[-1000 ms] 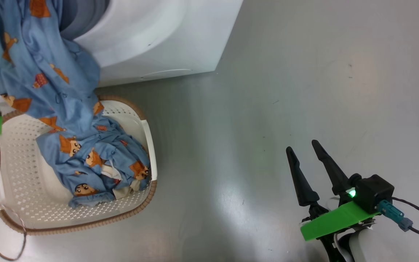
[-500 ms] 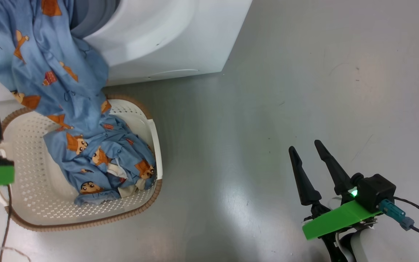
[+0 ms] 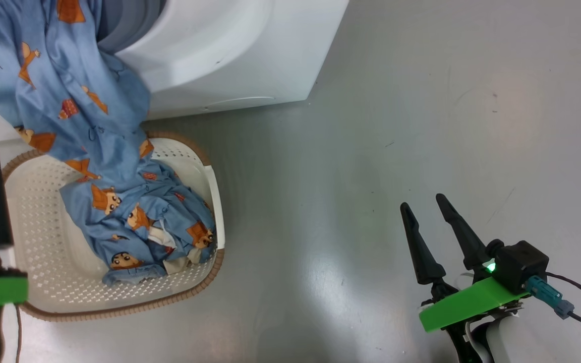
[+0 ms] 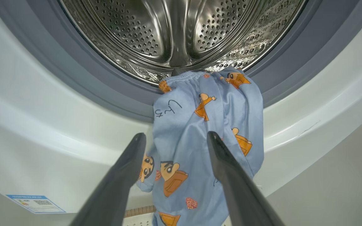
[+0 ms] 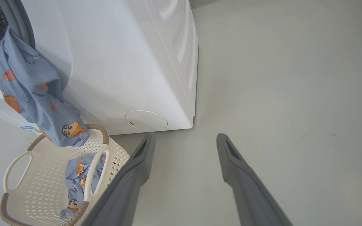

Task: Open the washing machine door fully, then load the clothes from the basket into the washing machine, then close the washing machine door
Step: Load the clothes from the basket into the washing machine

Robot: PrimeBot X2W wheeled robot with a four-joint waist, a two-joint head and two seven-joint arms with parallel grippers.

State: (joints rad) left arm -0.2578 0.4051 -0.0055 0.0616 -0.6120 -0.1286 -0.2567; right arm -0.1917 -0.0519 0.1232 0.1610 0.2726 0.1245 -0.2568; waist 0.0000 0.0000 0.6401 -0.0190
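A: Where do the clothes (image 3: 119, 212) lie?

B: In one blue length, hanging from the drum (image 4: 168, 37) lip of the washing machine (image 3: 230, 50) down into the basket (image 3: 119, 308). Their long axis runs top to bottom, dead ahead of the left tool (image 4: 175, 138), whose fingers stand apart, gripping nothing.

A: And the other arm?

B: The right tool (image 3: 420, 202), likewise spread and empty, hovers over the floor (image 3: 371, 126), well apart. The left is plainly nearer. One machine, one basket, two tools. The number of garments cannot be told.
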